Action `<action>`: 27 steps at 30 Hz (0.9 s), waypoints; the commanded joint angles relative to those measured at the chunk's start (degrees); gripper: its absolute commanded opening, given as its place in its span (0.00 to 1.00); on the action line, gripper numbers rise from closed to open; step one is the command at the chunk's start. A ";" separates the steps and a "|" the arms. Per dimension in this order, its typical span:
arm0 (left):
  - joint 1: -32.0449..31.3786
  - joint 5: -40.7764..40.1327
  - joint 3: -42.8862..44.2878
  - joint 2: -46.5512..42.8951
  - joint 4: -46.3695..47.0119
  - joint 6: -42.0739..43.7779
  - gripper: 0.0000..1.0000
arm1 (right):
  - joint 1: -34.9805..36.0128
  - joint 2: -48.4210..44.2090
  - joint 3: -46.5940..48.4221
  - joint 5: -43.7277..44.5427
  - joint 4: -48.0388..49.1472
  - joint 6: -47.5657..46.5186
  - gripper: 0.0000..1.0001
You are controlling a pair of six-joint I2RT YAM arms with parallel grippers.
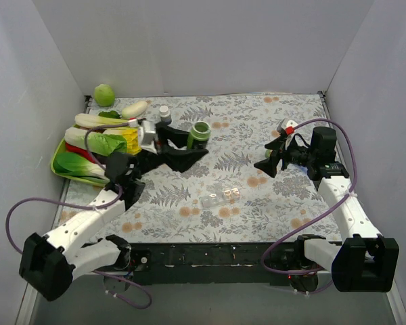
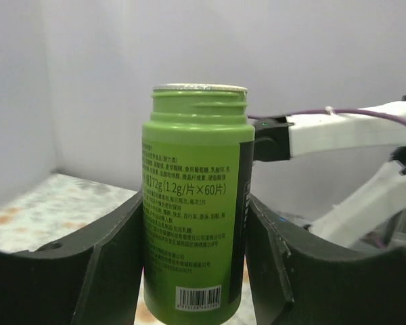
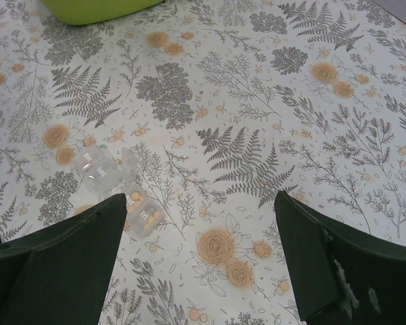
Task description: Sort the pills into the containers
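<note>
The containers (image 1: 220,197), a short clear strip of lidded compartments, lie on the floral cloth at centre front. They also show in the right wrist view (image 3: 115,183), where the compartments by my left fingertip hold small orange pills (image 3: 146,214). My left gripper (image 1: 197,143) is shut on an upright green bottle (image 1: 200,132) with no cap, left of centre. In the left wrist view the bottle (image 2: 196,203) fills the gap between the fingers of the left gripper (image 2: 196,271). My right gripper (image 1: 267,157) is open and empty, to the right of the strip and above the cloth (image 3: 201,203).
A dark blue white-capped bottle (image 1: 164,114) stands behind the left gripper. A green tray (image 1: 59,166) of vegetables lies at the left edge. A green ball (image 1: 104,94) sits at the back left. A small white and red piece is part of the right gripper. Grey walls surround the table.
</note>
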 commanded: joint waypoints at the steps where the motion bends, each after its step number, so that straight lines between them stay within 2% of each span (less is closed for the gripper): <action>1: 17.38 4.53 -4.23 -2.88 16.18 -11.17 0.00 | -0.04 0.27 0.69 -0.12 2.04 0.54 0.98; 2: 19.69 8.91 -4.76 0.09 19.43 -13.66 0.00 | -0.13 0.36 1.73 0.32 1.34 -0.42 0.98; 3: 19.10 9.82 -4.60 0.12 18.86 -10.55 0.00 | -0.13 0.45 2.00 0.41 -0.06 -0.95 0.98; 4: 16.40 9.75 -5.20 -0.31 17.20 -6.43 0.00 | -0.13 0.28 1.83 0.67 -0.25 -1.22 0.98; 5: 11.93 9.48 -5.73 -2.32 10.74 -0.82 0.00 | -0.13 -0.07 1.57 1.37 -0.08 -1.74 0.98; 9: 10.31 14.39 -11.79 -5.57 6.91 5.38 0.00 | -0.13 -2.09 -1.15 1.82 1.24 -3.32 0.98; 12: 9.52 17.73 -15.05 -9.00 -2.39 12.66 0.00 | -0.13 -1.31 -0.98 1.21 -0.07 -5.51 0.98; 16: 8.55 21.34 -16.20 -10.25 -20.81 23.13 0.00 | -0.13 0.27 -0.72 0.41 -3.14 -9.90 0.98; 17: 8.38 21.61 -16.28 -10.16 -23.66 26.88 0.00 | -0.13 0.36 -0.89 -0.02 -4.45 -10.62 0.98; 19: 7.59 21.79 -16.89 -9.72 -28.67 29.20 0.00 | -0.13 0.28 -2.20 -0.55 -4.91 -12.37 0.98; 27: 4.07 18.72 -17.60 -5.07 -36.77 38.07 0.00 | -0.22 1.15 -3.79 0.15 -5.61 -14.84 0.98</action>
